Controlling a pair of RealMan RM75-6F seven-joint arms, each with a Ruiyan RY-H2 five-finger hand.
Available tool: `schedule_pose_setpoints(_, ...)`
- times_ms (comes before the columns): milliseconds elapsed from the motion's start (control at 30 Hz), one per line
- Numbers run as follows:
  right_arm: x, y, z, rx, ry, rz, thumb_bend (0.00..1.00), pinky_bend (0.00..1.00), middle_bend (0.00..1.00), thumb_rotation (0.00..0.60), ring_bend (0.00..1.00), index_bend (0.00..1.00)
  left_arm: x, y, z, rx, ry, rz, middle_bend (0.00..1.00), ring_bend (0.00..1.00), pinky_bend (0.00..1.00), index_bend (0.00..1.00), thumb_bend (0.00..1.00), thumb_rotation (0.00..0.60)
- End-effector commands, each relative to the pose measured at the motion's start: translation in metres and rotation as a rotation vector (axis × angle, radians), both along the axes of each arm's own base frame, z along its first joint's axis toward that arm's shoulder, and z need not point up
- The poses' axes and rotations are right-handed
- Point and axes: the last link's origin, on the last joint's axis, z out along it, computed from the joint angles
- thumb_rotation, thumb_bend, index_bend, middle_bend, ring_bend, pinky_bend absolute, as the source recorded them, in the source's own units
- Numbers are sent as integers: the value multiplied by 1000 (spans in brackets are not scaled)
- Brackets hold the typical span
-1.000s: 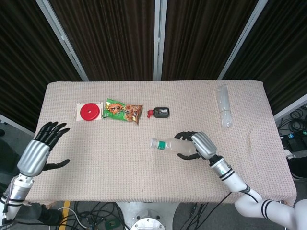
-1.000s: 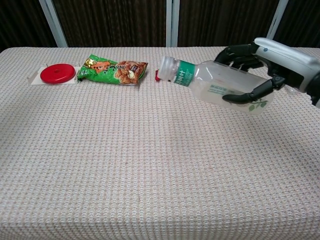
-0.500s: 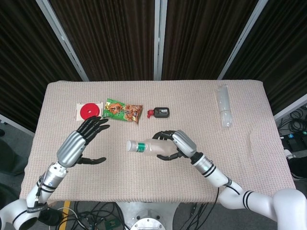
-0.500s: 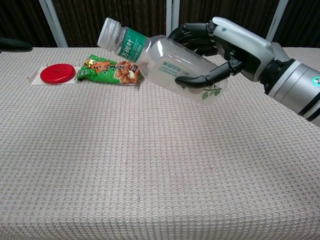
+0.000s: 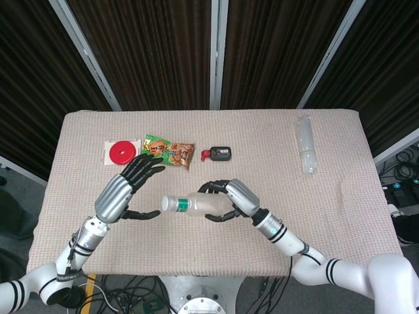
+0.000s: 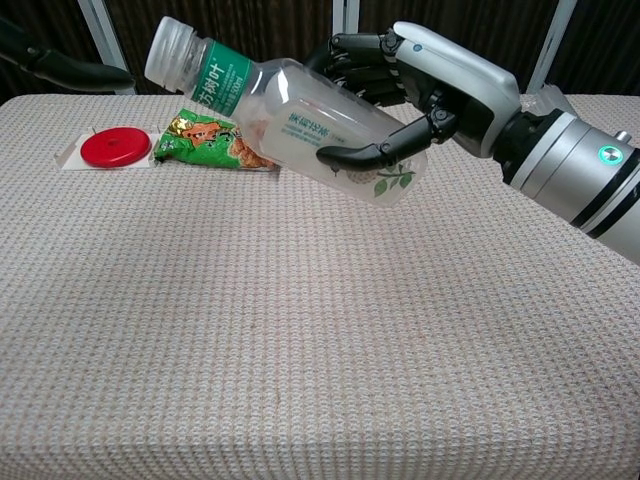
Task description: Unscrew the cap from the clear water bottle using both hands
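Red disc point(image 5: 122, 152) and a green snack bag point(image 5: 167, 152) are lying at the far left of the table point(image 5: 366, 196), and just in front of them your left hand point(image 5: 127, 190) is hovering with nothing in it, fingers fanned apart toward the far edge and the thumb reaching out to the right. That thumb tip is sitting just short of the cap point(image 5: 167, 203), not touching it as far as the head view shows. You are holding the bottle point(image 5: 196, 205) off the table near the middle, lying close to level with its cap end pointing left and tipped a little upward in the chest view. Your right hand point(image 5: 230, 198) is wrapping the bottle's lower half, fingers curled over the far side and the thumb on the near side, forearm slanting off toward the near right. Beyond the bottle a small dark gadget point(image 5: 218, 154) is resting; a clear plastic sleeve point(image 5: 305, 144) is lying at the far right.
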Motion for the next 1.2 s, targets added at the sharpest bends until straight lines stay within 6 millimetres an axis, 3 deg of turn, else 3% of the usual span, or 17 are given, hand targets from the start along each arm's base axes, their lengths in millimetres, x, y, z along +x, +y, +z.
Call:
schedule_pose_setpoints(33,2,1,-1,1,1,4,583,614,562,600,471,674,2,0,-2,-4,-7,-3,68,0,0,133,0,600)
schedule_pose_setpoints(300,-2,10,1,-3,8,10,583,615,566,600,474,677,8,-1,-6,-16,-25,-13,68,0,0,133,0,600)
schedule_pose_setpoints(1200,6,3,-6,-6,32,5,583,617,572,600,480,686,11,-4,-2,-7,-34,-24,68,0,0,133,0,600)
